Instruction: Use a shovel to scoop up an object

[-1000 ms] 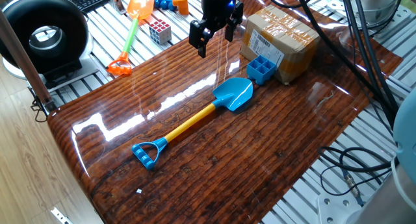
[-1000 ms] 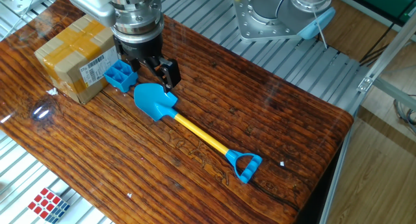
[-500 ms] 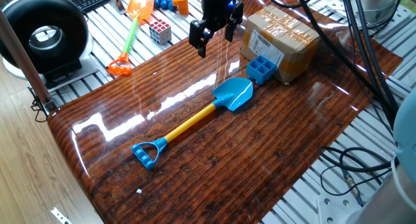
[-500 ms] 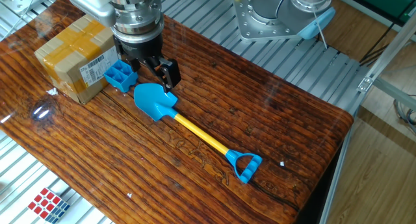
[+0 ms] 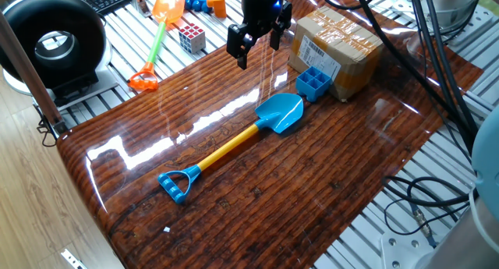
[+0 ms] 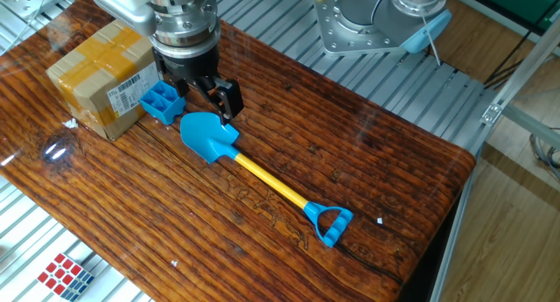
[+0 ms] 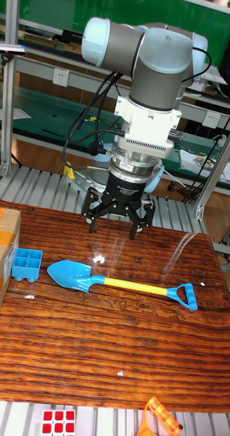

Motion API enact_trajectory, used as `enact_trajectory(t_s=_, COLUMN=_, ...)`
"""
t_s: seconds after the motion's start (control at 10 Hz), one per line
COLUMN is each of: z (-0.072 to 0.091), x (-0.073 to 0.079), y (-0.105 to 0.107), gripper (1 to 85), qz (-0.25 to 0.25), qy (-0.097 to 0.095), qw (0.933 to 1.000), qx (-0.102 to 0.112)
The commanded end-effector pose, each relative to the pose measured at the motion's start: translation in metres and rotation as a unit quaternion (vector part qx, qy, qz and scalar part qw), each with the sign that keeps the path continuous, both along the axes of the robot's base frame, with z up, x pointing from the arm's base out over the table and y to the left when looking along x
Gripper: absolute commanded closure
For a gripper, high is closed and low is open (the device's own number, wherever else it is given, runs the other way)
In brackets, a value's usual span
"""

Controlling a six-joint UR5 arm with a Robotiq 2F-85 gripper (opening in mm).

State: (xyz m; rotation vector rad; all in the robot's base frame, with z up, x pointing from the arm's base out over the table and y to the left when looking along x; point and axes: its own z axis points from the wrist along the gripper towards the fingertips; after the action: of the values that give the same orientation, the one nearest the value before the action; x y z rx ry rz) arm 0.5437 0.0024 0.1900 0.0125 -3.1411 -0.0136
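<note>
The shovel [image 5: 269, 121] [image 6: 229, 150] [image 7: 101, 279] lies flat on the wooden table, its blue blade toward the box, yellow shaft and blue D-loop [image 5: 175, 183] pointing away. The object, a small blue block with four square cells [image 5: 313, 83] [image 6: 161, 101] [image 7: 25, 263], sits just past the blade tip, against the cardboard box. My gripper [image 5: 257, 45] [image 6: 213, 94] [image 7: 113, 222] hangs open and empty above the table, behind the blade and near the shaft's blade end. It touches neither shovel nor block.
A brown cardboard box [image 5: 337, 47] [image 6: 96, 73] stands behind the block. An orange-bladed shovel with green shaft [image 5: 158, 37] and a puzzle cube [image 5: 192, 37] lie off the wooden board. A black round device [image 5: 54, 43] sits at the left. Cables hang at the right.
</note>
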Motion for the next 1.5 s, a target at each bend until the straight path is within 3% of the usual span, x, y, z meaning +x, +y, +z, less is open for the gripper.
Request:
enact_trajectory(t_s=0.0, z=-0.001, x=0.001, y=0.006, gripper=39.0, qz=0.036, qy=-0.003, qw=0.9993, qx=0.007)
enact_trajectory(t_s=0.5, z=-0.003, x=0.002, y=0.008, gripper=39.3, qz=0.035, qy=-0.006, qw=0.9993, qx=0.009)
enact_trajectory(t_s=0.6, z=-0.004, x=0.002, y=0.013, gripper=39.3, qz=0.035, qy=-0.007, qw=0.9992, qx=0.019)
enact_trajectory(t_s=0.8, z=-0.011, x=0.001, y=0.018, gripper=39.3, qz=0.081, qy=-0.008, qw=0.9962, qx=0.031)
enact_trajectory(t_s=0.9, z=-0.011, x=0.001, y=0.032, gripper=39.0, qz=0.095, qy=-0.013, qw=0.9937, qx=0.059)
enact_trajectory(t_s=1.0, z=-0.013, x=0.003, y=0.028, gripper=39.0, qz=0.122, qy=-0.023, qw=0.991, qx=0.052)
enact_trajectory(t_s=1.1, z=-0.014, x=0.001, y=0.027, gripper=38.3, qz=0.15, qy=-0.022, qw=0.9872, qx=0.05)
enact_trajectory(t_s=1.4, z=-0.028, x=-0.008, y=0.033, gripper=37.3, qz=0.29, qy=-0.013, qw=0.9563, qx=0.039)
